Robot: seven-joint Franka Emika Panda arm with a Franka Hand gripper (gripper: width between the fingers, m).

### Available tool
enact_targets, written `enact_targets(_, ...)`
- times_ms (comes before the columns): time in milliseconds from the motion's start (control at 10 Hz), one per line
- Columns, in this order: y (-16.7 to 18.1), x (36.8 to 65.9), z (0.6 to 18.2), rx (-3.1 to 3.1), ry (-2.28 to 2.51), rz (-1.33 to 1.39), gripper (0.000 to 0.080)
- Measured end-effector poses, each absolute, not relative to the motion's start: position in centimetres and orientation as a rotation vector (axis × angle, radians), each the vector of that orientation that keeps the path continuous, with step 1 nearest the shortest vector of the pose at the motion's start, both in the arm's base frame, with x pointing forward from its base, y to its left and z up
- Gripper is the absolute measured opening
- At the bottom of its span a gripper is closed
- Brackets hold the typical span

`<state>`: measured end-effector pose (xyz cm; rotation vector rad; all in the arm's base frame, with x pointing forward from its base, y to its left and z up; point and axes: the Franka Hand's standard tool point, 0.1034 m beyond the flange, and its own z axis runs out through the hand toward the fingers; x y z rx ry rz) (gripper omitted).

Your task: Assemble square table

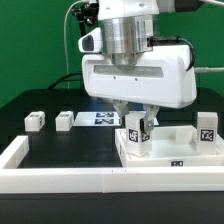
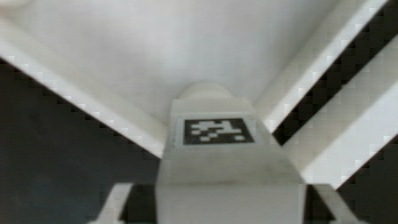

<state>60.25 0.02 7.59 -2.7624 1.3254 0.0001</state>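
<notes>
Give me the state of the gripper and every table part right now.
gripper: shut on the held leg.
held leg: upright between the fingers, at a tabletop corner; seated or not, cannot tell.
tabletop: lying flat, rim up.
standing leg: upright on the tabletop, at the exterior view's right.
first loose leg: on the black surface, apart from the tabletop.
second loose leg: the same, beside the first.

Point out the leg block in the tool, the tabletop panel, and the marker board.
held leg block (image 1: 137, 132), exterior view, on its tagged front face
tabletop panel (image 1: 175, 144), exterior view, on its bare top surface
marker board (image 1: 98, 119), exterior view, on its printed top
</notes>
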Motion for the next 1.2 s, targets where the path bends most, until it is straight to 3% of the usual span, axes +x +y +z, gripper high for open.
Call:
enact_targets(400,0.09,60.25,7.56,-2.639,1.559,0.010,0.0291)
enact_targets(500,0.15,60.25,7.56,-2.659,1.524,0.009,0.0448)
enact_targets(600,0.30,60.25,7.56,-2.680,1.485,0.009,0.0448)
enact_targets(700,0.80,60.24,7.61,-2.708,1.435,0.010,0.0573)
enact_targets(800,0.81,60.26,7.63,-2.770,1.307,0.004,0.0634)
enact_targets(1200,0.76,60.23,7.64,-3.009,0.596,-0.017,0.0649)
